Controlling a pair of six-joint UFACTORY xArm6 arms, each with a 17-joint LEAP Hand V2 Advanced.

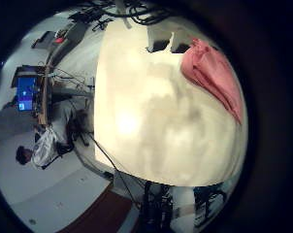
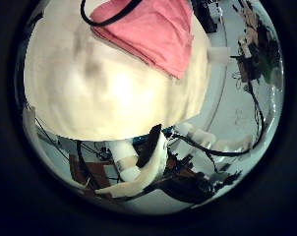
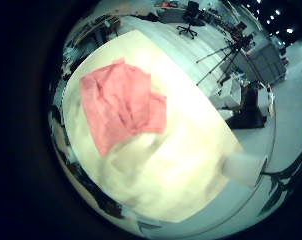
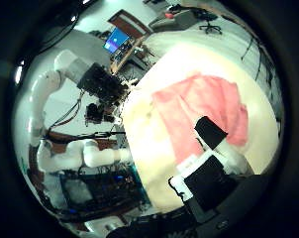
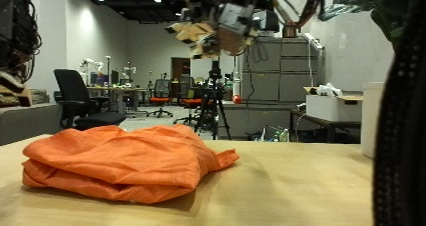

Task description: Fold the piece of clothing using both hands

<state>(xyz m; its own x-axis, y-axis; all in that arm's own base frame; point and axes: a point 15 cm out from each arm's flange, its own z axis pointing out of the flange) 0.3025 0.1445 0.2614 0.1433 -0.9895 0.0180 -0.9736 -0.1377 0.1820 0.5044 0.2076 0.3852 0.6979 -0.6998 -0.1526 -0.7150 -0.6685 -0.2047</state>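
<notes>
Garment: orange piece of clothing (image 5: 127,164) lies in a crumpled heap on the bench (image 5: 306,191), unfolded, with creases and overlapping lobes and some fairly straight edges on show.

Position: both my palm cameras look down on the heap from well above. It sits toward one end of the bench top, with bare wood around it on every side I can see.

Left robot hand (image 2: 139,162): fingers stretched out loosely at the edge of my thumb-side view, nothing between them, well clear of the cloth.

Right robot hand (image 4: 214,149): fingers likewise relaxed and extended, gripping nothing, with the clothing far below.

Outside view: one robot hand (image 5: 220,21) hangs high above the bench (I cannot tell which of mine it is, and its fingers are too indistinct there to judge).

Step in hand: in my judgement the approach stage, with no fold begun and no contact made.

Next move calls for: bringing both hands down to the heap, each finding a separate edge or corner, pinching the cloth and spreading it flat before any fold.

Caution: the layers are bunched, so a pinch may catch more than one thickness.
</notes>
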